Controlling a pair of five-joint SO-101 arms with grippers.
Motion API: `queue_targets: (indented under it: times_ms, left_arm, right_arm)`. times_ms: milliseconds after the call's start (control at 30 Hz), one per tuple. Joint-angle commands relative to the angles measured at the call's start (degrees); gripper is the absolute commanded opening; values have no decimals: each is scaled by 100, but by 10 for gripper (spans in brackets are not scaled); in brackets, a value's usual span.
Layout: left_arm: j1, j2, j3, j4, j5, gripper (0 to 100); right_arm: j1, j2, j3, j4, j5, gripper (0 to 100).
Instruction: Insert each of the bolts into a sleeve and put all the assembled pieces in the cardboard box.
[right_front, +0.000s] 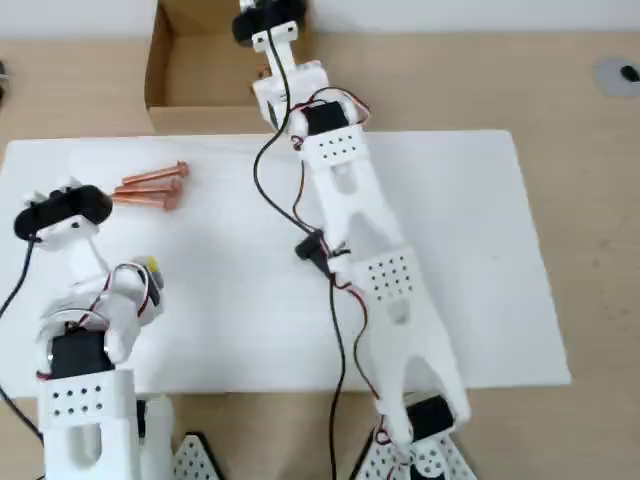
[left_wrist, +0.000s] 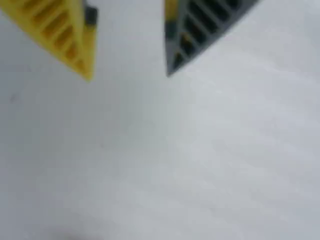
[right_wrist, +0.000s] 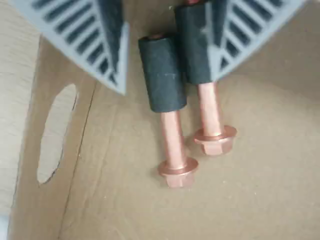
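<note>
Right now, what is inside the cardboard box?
Two copper bolts, each pushed into a black sleeve, lie side by side on the cardboard box floor. The right gripper hides one sleeve's edge and parts of the floor.

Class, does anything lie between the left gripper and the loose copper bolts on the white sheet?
Nothing visible does: only bare white sheet lies between the left gripper and the loose copper bolts.
</note>
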Motion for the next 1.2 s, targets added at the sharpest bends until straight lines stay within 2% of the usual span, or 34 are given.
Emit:
queue_targets:
  times_ms: [0,233,467,667,767,933,1067,1167]
  left_arm:
    - [-53,-40,-88,-9,9,111]
    - [-44,13,-615,141,-273,137]
    - [-44,796,-1433,686,-273,145]
    - [-185,2158,-2101,791,422,143]
    - [-378,2422,-2347,774,1020,143]
    - [-659,2457,-2251,360,1899,143]
    - [-677,2457,-1890,35,1987,144]
    - [-668,2457,-1705,-202,1987,143]
  right_arm:
    - [84,-259,-541,246,-26,145]
    - [57,-936,-2290,2708,-9,145]
    - [127,-2334,-2281,5222,9,145]
    - [567,-3099,-1912,5415,440,145]
    - [488,-3688,-637,5415,1055,145]
    - [92,-5165,2695,5398,2180,145]
    - [154,-6193,4593,4958,2593,146]
    - [382,-6624,5587,4563,3262,146]
